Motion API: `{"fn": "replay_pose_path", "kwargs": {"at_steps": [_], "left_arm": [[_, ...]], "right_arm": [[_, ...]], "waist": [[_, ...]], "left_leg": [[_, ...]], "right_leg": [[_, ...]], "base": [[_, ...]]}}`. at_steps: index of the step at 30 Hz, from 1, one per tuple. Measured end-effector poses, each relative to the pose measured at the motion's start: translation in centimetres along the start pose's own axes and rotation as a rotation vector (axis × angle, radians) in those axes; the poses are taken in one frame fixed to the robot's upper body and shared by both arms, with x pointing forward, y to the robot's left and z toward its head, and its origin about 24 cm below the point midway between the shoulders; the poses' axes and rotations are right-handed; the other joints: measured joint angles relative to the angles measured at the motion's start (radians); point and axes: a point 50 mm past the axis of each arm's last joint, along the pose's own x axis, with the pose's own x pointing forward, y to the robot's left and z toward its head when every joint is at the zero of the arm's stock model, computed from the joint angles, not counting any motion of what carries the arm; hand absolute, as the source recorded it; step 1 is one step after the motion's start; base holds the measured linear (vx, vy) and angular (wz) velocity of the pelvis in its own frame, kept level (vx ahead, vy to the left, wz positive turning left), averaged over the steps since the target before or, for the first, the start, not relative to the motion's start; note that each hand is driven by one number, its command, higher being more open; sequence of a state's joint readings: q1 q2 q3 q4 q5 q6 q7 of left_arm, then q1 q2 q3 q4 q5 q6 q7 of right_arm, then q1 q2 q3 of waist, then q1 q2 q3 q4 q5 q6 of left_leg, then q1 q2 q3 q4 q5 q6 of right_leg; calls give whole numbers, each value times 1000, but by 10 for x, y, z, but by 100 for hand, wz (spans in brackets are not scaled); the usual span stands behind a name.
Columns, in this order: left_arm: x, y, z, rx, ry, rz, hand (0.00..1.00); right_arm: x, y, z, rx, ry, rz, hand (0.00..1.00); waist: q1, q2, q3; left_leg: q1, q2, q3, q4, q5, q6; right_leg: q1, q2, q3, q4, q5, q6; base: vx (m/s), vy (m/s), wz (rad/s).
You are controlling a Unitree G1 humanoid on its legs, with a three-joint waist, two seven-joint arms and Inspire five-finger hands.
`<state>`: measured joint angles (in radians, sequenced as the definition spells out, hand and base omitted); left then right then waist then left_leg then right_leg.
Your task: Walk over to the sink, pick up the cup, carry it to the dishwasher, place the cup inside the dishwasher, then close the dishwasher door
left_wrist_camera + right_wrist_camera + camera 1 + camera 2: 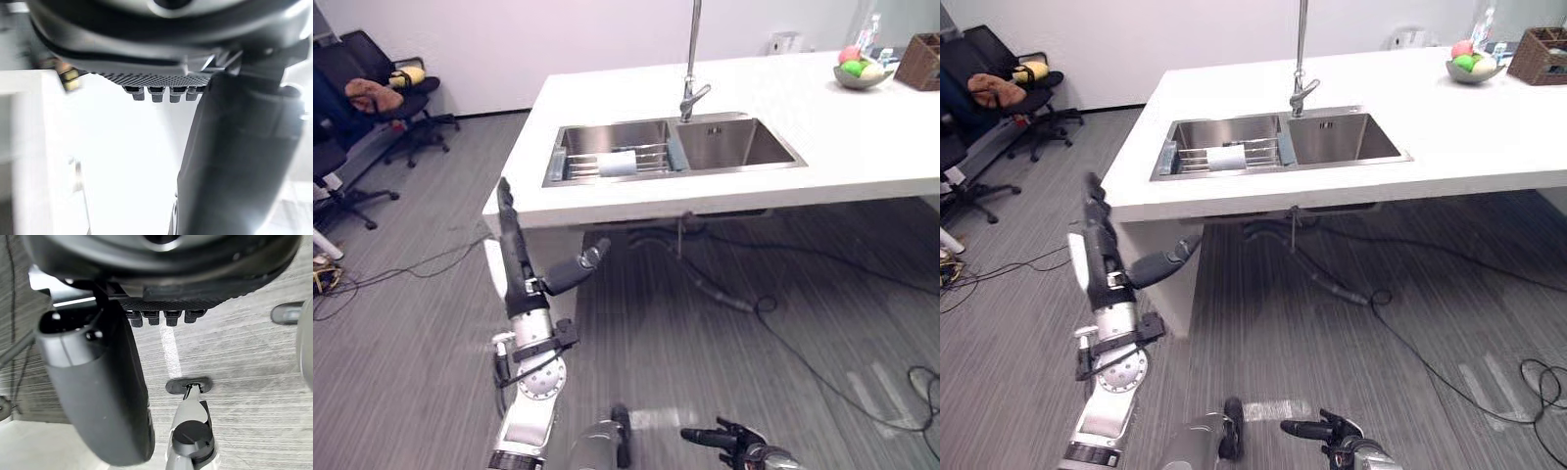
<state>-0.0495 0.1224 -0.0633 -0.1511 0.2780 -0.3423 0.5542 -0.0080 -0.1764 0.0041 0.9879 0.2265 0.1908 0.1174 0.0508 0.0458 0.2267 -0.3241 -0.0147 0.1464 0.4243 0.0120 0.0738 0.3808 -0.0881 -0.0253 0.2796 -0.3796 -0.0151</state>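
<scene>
Surface point(842, 147): white; we stand short of its near left corner.
Sink point(744, 143): two basins, by the surface's near edge.
Left hand point(520, 266): raised, fingers straight, empty.
Right hand point(732, 439): low, relaxed, empty.
Cup point(617, 164): lying on the rack point(651, 155) in the left basin, not yet grasped. We judge pickup, carrying, loading and door-closing all remain.

**A kitchen mock-up in an office-like room**

A white counter point(862, 137) carries a twin-basin steel sink point(734, 145) with a tall tap point(692, 59) and a bowl of fruit point(860, 70), as a kitchen would. Yet the counter is open underneath, with hoses point(705, 284) trailing loose onto the grey plank floor point(411, 372), and black office chairs point(386, 88) stand by the bare wall.
</scene>
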Motion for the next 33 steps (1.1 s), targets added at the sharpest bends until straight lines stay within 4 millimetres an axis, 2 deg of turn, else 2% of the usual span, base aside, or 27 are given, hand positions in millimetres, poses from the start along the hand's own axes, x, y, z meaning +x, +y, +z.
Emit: {"fn": "replay_pose_path", "kwargs": {"at_steps": [1, 2, 3, 4, 5, 6, 7, 9, 10, 12, 13, 15, 16, 17, 18, 19, 22, 24, 25, 27, 29, 30, 31, 33], "left_arm": [[6, 0, 3, 13, -26, -28, 100], [9, 0, 4, 20, -40, -39, 100], [15, 2, 9, 37, -66, -61, 100], [18, 2, 14, 49, -94, -90, 100], [19, 0, 15, 51, -100, -108, 100], [20, -4, 15, 58, -94, -129, 100], [21, -10, 15, 66, -77, -147, 100], [26, -19, 15, 73, -74, -181, 100], [32, -27, 15, 85, -57, -222, 100], [36, -29, 13, 105, -42, -241, 100], [37, -29, 10, 131, -26, -261, 100], [36, -26, 5, 165, -1, -287, 100], [32, -25, 1, 177, 32, -292, 100], [24, -27, -4, 188, 72, -301, 100], [21, -29, -5, 193, 79, -310, 100], [19, -33, -5, 206, 79, -330, 100], [18, -35, -6, 241, 90, -365, 100], [18, -35, -8, 271, 98, -377, 100], [18, -35, -9, 292, 95, -385, 100], [20, -31, -10, 324, 86, -408, 100], [25, -24, -11, 389, 57, -416, 100], [32, -21, -9, 421, 36, -413, 100], [40, -14, -9, 470, 21, -405, 100], [54, -10, -7, 532, -17, -416, 100]], "right_arm": [[-1, 1, -12, 14, 33, -12, 100], [-1, 2, -19, 25, 47, -13, 100], [-2, 6, -27, 65, 60, -18, 100], [-1, 6, -27, 88, 47, -27, 100], [-2, 5, -30, 92, 53, -32, 100], [-2, 4, -30, 89, 41, -39, 100], [-3, 3, -26, 80, 12, -44, 100], [-3, 2, -20, 76, -19, -45, 100], [-3, 4, -14, 88, -45, -39, 100], [-3, 5, -9, 98, -65, -31, 100], [-3, 8, -8, 106, -72, -21, 100], [-3, 10, -14, 111, -54, -5, 100], [-4, 12, -21, 120, -36, 7, 100], [-6, 3, -19, 108, -40, -5, 100], [-6, 0, -18, 99, -43, -9, 100], [-7, -3, -14, 87, -57, -6, 100], [-8, -5, -14, 53, -49, -3, 100], [-9, -8, -17, 51, -35, 4, 100], [-10, -9, -20, 51, -26, 8, 100], [-12, -12, -27, 52, -2, -1, 100], [-13, -17, -32, 52, 27, -12, 100], [-14, -24, -33, 46, 42, -20, 100], [-13, -27, -33, 43, 60, -24, 100], [-12, -24, -31, 46, 53, -16, 100]], "waist": [[3, -20, -6], [4, -32, -13], [3, -55, -19], [-7, -80, -26], [-8, -89, -26], [-11, -92, -27], [-26, -90, -29], [-45, -88, -28], [-68, -83, -26], [-84, -72, -20], [-88, -67, -17], [-87, -85, -31], [-81, -91, -59], [-80, -39, -79], [-82, -20, -87], [-93, -6, -94], [-92, 7, -104], [-93, 12, -104], [-92, 12, -104], [-84, 8, -107], [-70, 11, -120], [-72, 43, -140], [-65, 50, -154], [-78, 39, -163]], "left_leg": [[32, -28, -2, -3, -23, 9], [50, -38, -5, -7, -38, 9], [96, -56, -9, -25, -64, 12], [162, -72, -14, -73, -83, 17], [209, -78, -17, -109, -94, 25], [298, -81, -17, -171, -96, 16], [376, -74, -21, -221, -97, 12], [443, -58, -40, -267, -98, 8], [479, -35, -58, -291, -102, 1], [507, 0, -66, -295, -127, -29], [529, 28, -68, -290, -156, -54], [541, 49, -82, -241, -228, -95], [543, 69, -87, -199, -277, -125], [544, 113, -79, -180, -303, -151], [543, 132, -62, -178, -307, -156], [546, 153, -40, -184, -302, -162], [558, 190, -4, -172, -284, -184], [491, 224, -1, -13, -277, -179], [432, 263, 6, 134, -256, -173], [397, 303, 68, 194, -281, -157], [379, 287, 122, 47, -278, -144], [360, 264, 140, -145, -152, -146], [387, 236, 143, -223, -104, -192], [420, 188, 149, -347, -47, -181]], "right_leg": [[-26, -19, -17, 111, 28, 37], [-48, -28, -25, 178, 52, 52], [-107, -52, -42, 341, 136, 87], [-177, -90, -75, 509, 287, 113], [-205, -116, -95, 582, 390, 105], [-277, -163, -121, 736, 336, 29], [-348, -181, -147, 797, 243, 10], [-437, -181, -177, 743, 145, 19], [-506, -173, -206, 581, 94, 21], [-552, -152, -216, 377, 106, 30], [-568, -136, -207, 219, 150, 42], [-569, -127, -160, 76, 260, 51], [-559, -114, -152, 79, 380, 74], [-556, -77, -173, 102, 358, 52], [-556, -67, -187, 113, 346, 54], [-556, -64, -213, 148, 305, 44], [-539, -58, -256, 203, 220, 32], [-482, -48, -295, 160, 208, 30], [-422, -36, -323, 108, 206, 18], [-337, -30, -343, 39, 210, 16], [-308, -38, -340, -10, 230, 43], [-318, -33, -340, -19, 238, 59], [-333, -41, -306, -20, 245, 67], [-342, -62, -293, -52, 255, 83]], "base": [[543, 138, 43], [633, 144, 25], [508, 100, 11], [497, 98, 6], [472, 77, -12], [444, 59, -16], [442, 44, -12], [415, -37, 22], [381, -97, 36], [351, -159, 24], [343, -200, 15], [350, -292, 15], [475, -421, 13], [420, -351, 12], [400, -288, 33], [346, -244, 45], [316, -241, 40], [216, -199, 50], [145, -107, 44], [166, -74, 30], [167, -7, 0], [203, 93, -22], [229, 95, -15], [194, 107, 8]]}}
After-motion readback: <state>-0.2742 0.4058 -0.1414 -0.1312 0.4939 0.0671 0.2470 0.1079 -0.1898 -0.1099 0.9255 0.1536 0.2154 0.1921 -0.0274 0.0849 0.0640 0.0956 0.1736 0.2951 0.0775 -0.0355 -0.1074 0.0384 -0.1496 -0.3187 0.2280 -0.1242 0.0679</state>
